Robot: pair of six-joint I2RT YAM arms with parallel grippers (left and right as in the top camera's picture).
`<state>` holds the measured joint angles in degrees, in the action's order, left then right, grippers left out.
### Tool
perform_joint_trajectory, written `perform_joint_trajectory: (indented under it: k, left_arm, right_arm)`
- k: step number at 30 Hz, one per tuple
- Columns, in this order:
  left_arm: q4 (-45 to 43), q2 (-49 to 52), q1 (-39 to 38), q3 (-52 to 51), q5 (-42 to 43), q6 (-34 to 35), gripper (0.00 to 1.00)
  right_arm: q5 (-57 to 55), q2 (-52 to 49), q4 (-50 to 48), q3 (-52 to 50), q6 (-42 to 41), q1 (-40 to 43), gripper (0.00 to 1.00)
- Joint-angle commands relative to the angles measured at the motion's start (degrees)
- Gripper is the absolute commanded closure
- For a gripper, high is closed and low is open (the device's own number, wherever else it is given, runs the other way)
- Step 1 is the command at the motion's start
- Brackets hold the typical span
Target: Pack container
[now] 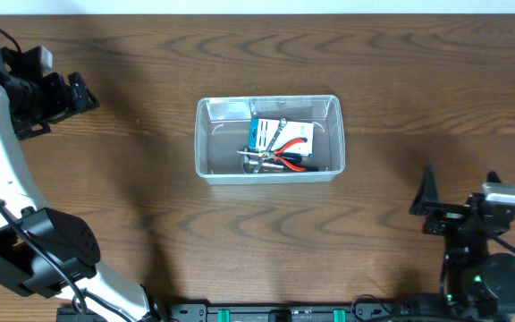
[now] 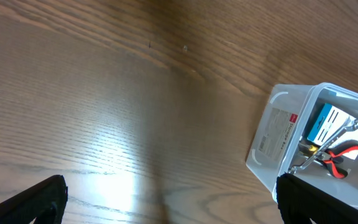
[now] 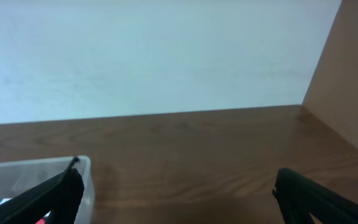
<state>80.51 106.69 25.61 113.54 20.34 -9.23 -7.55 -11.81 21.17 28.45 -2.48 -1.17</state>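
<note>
Container (image 1: 203, 143) is seen at centre of the overhead frame, set on a wood table (image 1: 401, 72). Inside it, a blue-and-white box (image 1: 265, 134), red-handled pliers (image 1: 291, 161) and a silver tool (image 1: 256, 159) are piled together near the middle.

Left gripper (image 1: 86, 94) is found at upper left of the frame, well apart from the container. In the left wrist view its 2 fingers (image 2: 39, 199) are spread wide at the lower corners, with nothing held between them. A container corner is caught at the right edge.

Right gripper (image 1: 427, 210) is found at lower right, also well apart from the container. In the right wrist view its fingers (image 3: 309, 196) are likewise spread wide and nothing is gripped. The container rim is glimpsed at lower left, behind 1 finger.
</note>
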Motion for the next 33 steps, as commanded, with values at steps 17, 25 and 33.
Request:
perform_joint_trajectory:
  k: [17,25,33]
  left_arm:
    - [0.0,0.6,0.0,-0.1,-0.4,-0.3,0.02]
    - [0.0,0.6,0.0,-0.1,-0.4,-0.3,0.02]
    - [0.0,0.6,0.0,-0.1,-0.4,-0.3,0.02]
  right_arm:
    - [0.5,11.5,-9.9,-21.0,-0.5,0.7,0.01]
    - [0.5,11.5,-10.5,-25.2,-0.4,0.8,0.01]
    - [0.3,11.5,-10.6,-25.2,2.4,0.9,0.01]
